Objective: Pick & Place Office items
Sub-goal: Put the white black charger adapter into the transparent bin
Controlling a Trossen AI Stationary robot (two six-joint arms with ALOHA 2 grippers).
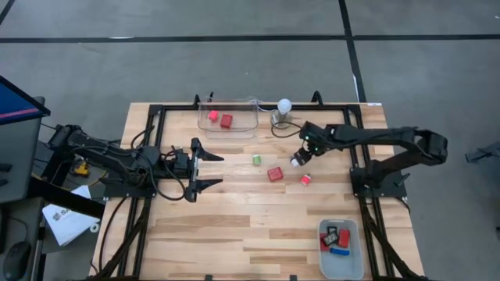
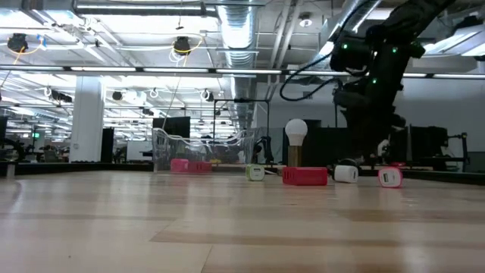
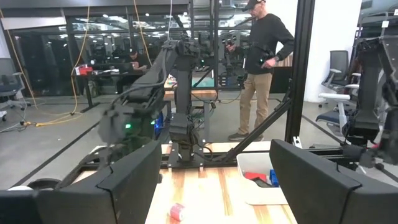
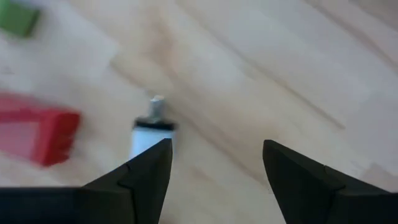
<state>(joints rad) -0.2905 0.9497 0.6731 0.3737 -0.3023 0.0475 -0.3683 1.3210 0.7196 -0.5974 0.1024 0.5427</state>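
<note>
My right gripper [image 1: 299, 158] is open and hangs over a white piece with a black band and metal tip [image 4: 149, 129], which lies on the table just off one fingertip. A red block [image 1: 275, 173], a green piece [image 1: 256, 159] and a small red-and-white piece [image 1: 305, 179] lie around it. Two red blocks [image 1: 219, 119] sit in the clear container [image 1: 244, 125]. Red, black-and-white and blue pieces lie in the grey bin [image 1: 353, 257]. My left gripper [image 1: 212, 170] waits open at mid-table left, level, pointing right.
The white ball on its metal base [image 1: 283, 106] stands beside the clear container at the far edge, with a cable behind it. Black frame rails run along both table sides. Bare wood stretches across the near half. A person [image 3: 261, 62] stands beyond the table.
</note>
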